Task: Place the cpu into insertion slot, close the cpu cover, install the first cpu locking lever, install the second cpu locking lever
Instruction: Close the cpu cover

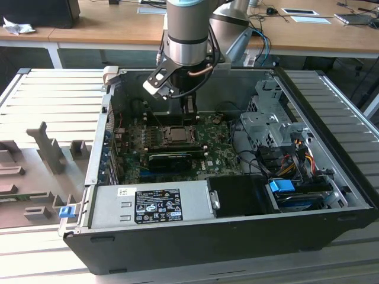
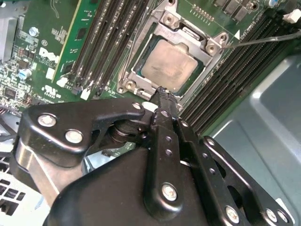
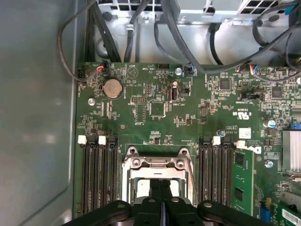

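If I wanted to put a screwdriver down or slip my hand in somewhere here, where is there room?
Bare spots: the ribbed table on the exterior view's right of the computer case, and the plain metal panel beside the memory slots. Crowded: around the cpu, where the gripper hangs, and the cables near the drive cage.

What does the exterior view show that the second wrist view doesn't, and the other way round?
Exterior view: the whole open computer case, its power supply at the near side, the arm reaching down into it. Second wrist view: close up, the cpu cover framing the cpu, a thin metal rod jutting past the socket, the shut gripper at the socket's edge. Both: the cpu seated in its socket on the green motherboard.
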